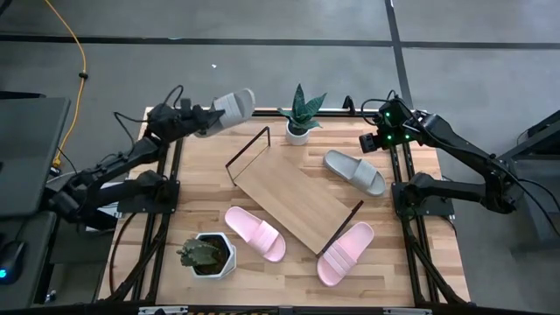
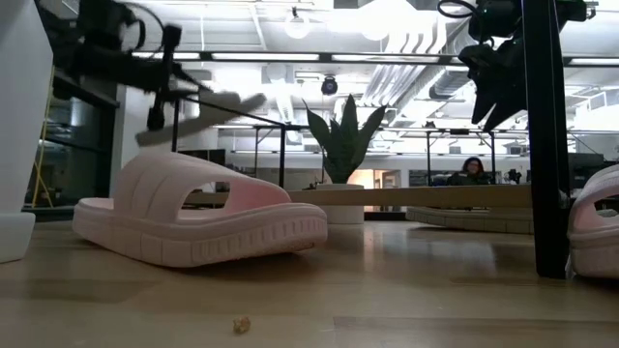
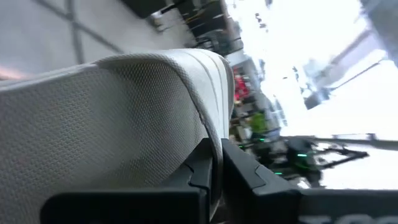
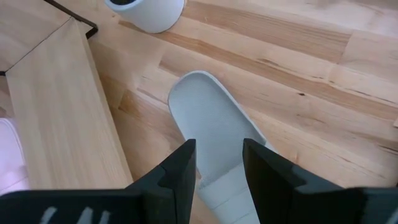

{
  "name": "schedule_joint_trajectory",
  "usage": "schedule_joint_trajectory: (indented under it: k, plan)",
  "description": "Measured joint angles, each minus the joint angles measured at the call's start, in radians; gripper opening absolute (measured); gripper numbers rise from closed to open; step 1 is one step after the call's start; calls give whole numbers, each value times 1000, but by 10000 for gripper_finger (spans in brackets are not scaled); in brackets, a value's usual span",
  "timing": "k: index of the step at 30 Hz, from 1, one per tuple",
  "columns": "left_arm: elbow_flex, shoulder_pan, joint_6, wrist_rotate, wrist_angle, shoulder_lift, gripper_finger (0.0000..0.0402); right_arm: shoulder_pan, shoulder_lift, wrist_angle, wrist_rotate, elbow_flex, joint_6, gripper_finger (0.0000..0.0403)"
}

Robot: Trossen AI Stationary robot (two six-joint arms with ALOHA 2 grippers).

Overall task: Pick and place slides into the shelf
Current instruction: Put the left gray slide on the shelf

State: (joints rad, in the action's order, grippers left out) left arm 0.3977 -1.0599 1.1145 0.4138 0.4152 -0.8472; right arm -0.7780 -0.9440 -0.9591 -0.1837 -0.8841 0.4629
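My left gripper [image 1: 208, 116] is shut on a light grey slide [image 1: 234, 107], which it holds in the air over the table's far left corner; in the low view the slide [image 2: 203, 111] hangs high above the tabletop. The second grey slide [image 1: 354, 171] lies flat on the table to the right of the shelf [image 1: 293, 199], a light wood board with black wire end frames. My right gripper [image 4: 217, 162] hovers open above this slide [image 4: 214, 134] without touching it. Two pink slides [image 1: 255, 233] [image 1: 346, 252] rest on their soles near the shelf's front. My left gripper pinches a thin edge of the grey slide [image 3: 214, 146] between its two fingers [image 3: 202, 171], at the strap. The fingers reach out about level from the table's left. The slide sticks out beyond them toward the right, lifted clear of the table.
A spiky plant in a white pot [image 1: 302, 114] stands at the far edge beside the held slide. Another potted plant [image 1: 208, 254] sits near the front left. The shelf lies slantwise across the table's middle, its wire frames [image 1: 249, 149] standing up.
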Motion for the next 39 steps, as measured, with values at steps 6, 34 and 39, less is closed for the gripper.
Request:
schedule_joint_trajectory:
  k: [6, 34, 39]
  plan:
    - [144, 0, -26, 47, -115, 28, 5, 0, 0, 41, -10, 0, 0, 124]
    - [519, 624, -254, -518, -476, -55, 11, 165, 18, 830, -392, 0, 160, 124]
    - [520, 713, -254, -570, -361, -96, 12, 231, 18, 873, -364, 0, 189, 124]
